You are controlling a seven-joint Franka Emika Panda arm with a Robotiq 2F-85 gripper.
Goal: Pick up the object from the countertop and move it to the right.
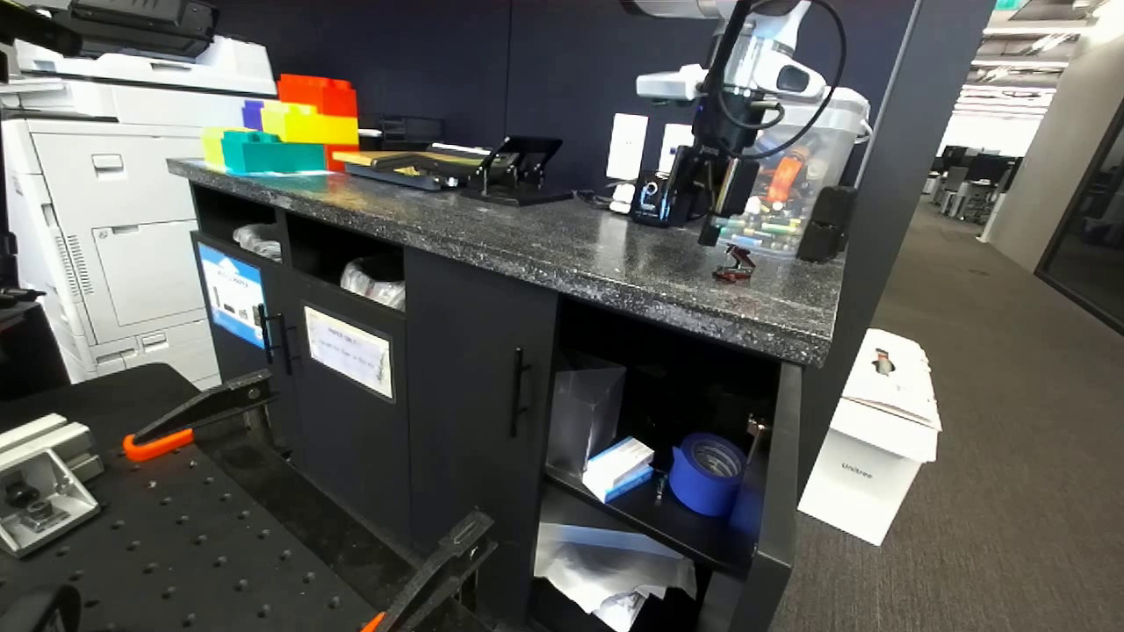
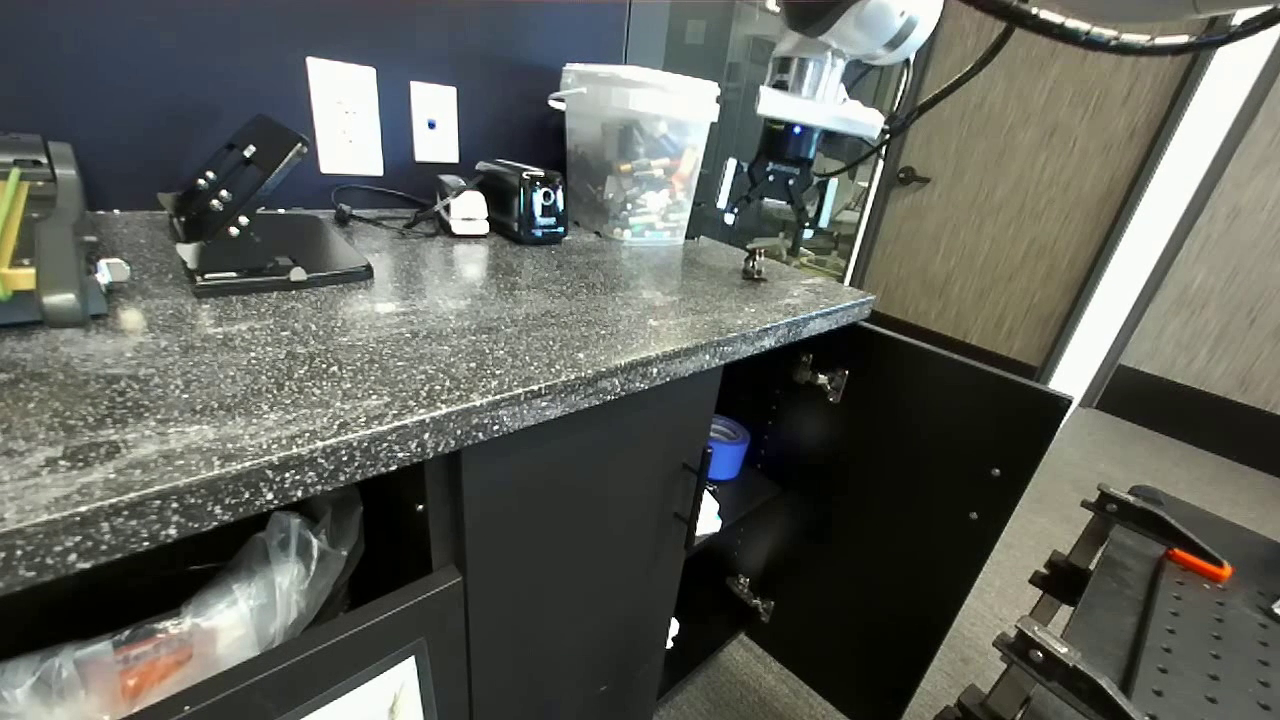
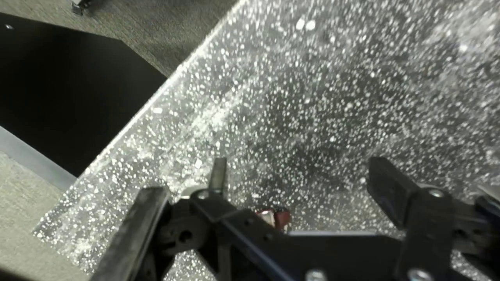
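The object, a tiny dark item with a reddish part, stands on the dark speckled countertop near its end in both exterior views [image 1: 734,265] [image 2: 753,264]. The countertop [image 1: 544,237] also shows in an exterior view [image 2: 480,320] and fills much of the wrist view [image 3: 320,97]. My gripper [image 1: 692,226] hangs above the counter's end, close to the object; it also shows in an exterior view [image 2: 768,228]. In the wrist view the gripper [image 3: 299,164] is open with nothing between its fingertips. The object [image 3: 276,218] shows there as a red and pale bit, partly hidden behind the left finger's linkage.
A clear bucket of batteries [image 2: 640,150] stands at the back near the counter's end, beside a black boxy gadget [image 2: 530,203]. A black block [image 1: 825,224] stands by the bucket. A black stand [image 2: 270,250] is farther along. A cabinet door [image 2: 900,480] hangs open below.
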